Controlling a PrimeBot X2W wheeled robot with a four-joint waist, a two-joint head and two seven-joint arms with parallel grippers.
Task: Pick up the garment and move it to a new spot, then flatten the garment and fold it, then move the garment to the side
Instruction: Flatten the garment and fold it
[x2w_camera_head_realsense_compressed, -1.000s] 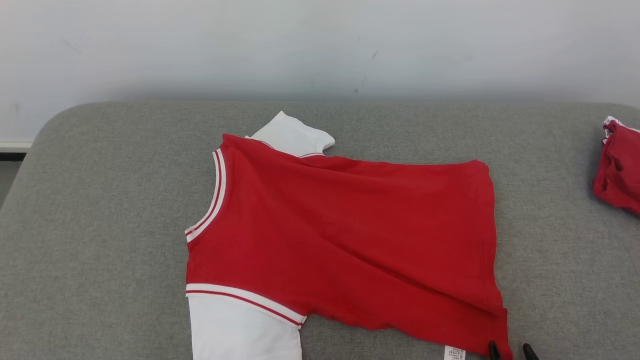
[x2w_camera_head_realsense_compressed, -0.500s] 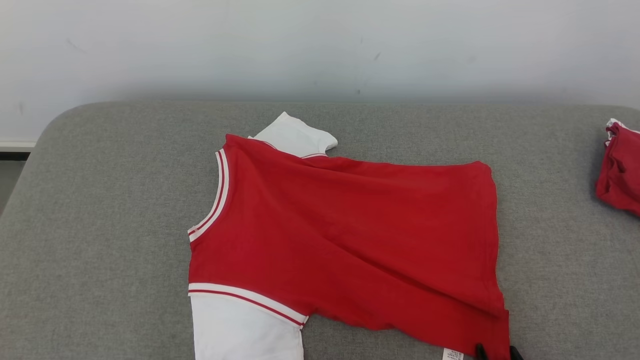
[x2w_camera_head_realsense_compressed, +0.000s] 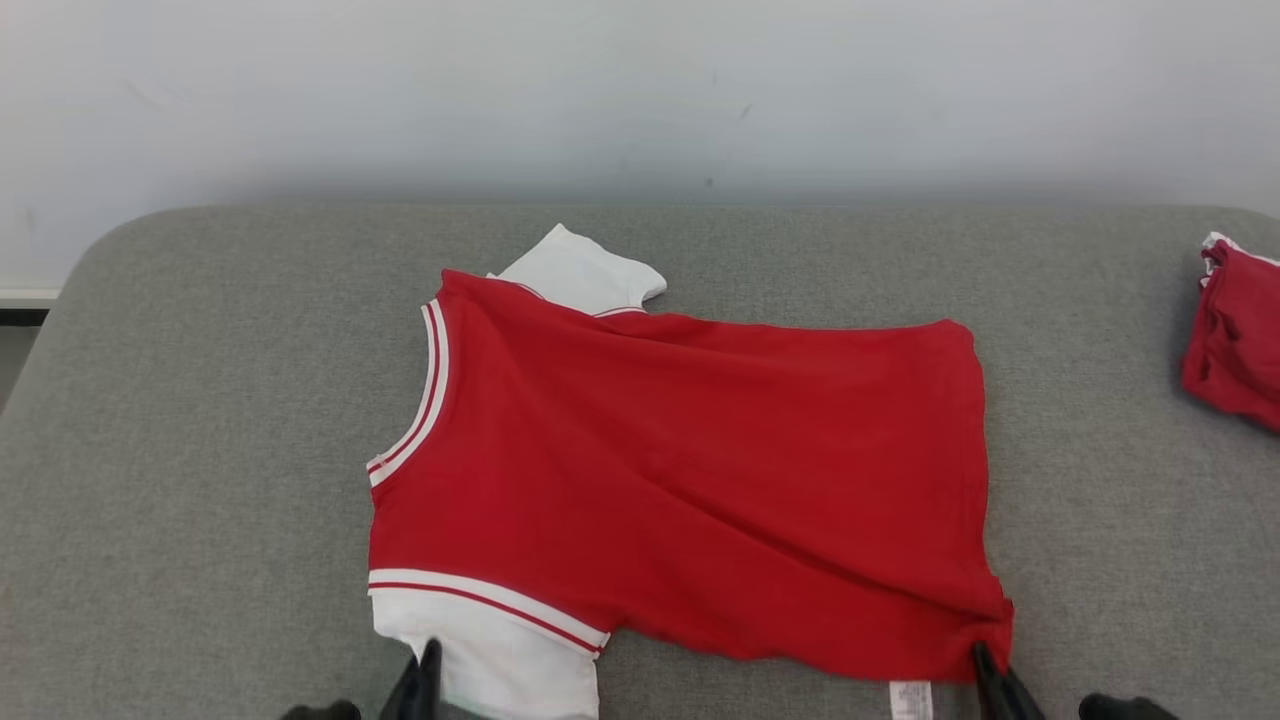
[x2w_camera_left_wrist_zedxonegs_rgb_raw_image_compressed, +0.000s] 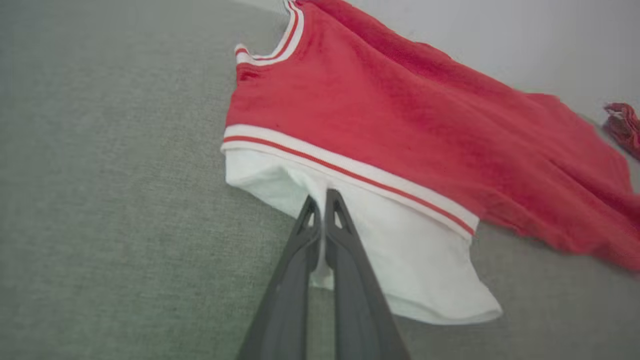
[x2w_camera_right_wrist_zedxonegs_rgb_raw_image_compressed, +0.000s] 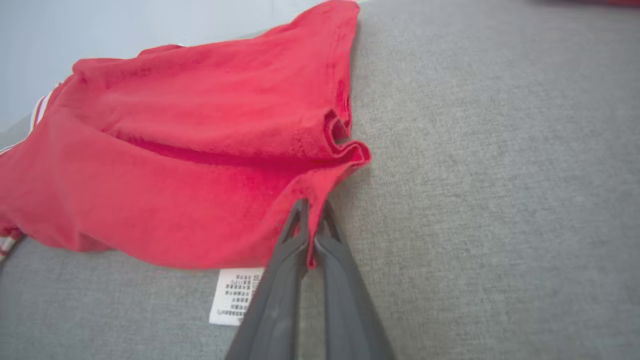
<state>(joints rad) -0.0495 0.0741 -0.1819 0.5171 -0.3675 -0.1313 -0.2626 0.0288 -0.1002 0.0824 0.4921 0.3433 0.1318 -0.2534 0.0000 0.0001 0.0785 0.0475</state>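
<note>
A red garment (x2w_camera_head_realsense_compressed: 690, 480) with white sleeves and striped trim lies spread across the grey padded surface (x2w_camera_head_realsense_compressed: 200, 450), collar to the left. My left gripper (x2w_camera_head_realsense_compressed: 425, 672) is at the bottom edge of the head view, shut on the near white sleeve (x2w_camera_left_wrist_zedxonegs_rgb_raw_image_compressed: 400, 260); in the left wrist view its tips (x2w_camera_left_wrist_zedxonegs_rgb_raw_image_compressed: 322, 200) pinch the sleeve cloth. My right gripper (x2w_camera_head_realsense_compressed: 985, 660) is shut on the garment's near hem corner (x2w_camera_right_wrist_zedxonegs_rgb_raw_image_compressed: 330, 175); in the right wrist view red cloth runs between its tips (x2w_camera_right_wrist_zedxonegs_rgb_raw_image_compressed: 311, 210). A white care label (x2w_camera_right_wrist_zedxonegs_rgb_raw_image_compressed: 232, 295) pokes out beside it.
Another red garment (x2w_camera_head_realsense_compressed: 1235, 340) lies bunched at the right edge of the padded surface. A pale wall (x2w_camera_head_realsense_compressed: 640, 90) rises behind the surface's far edge. Bare grey padding lies to the left and right of the spread garment.
Both grippers have closed: the right on the hem corner, the left, newly in the head view, on the white sleeve. The hem corner is now bunched. The camera has shifted slightly.
</note>
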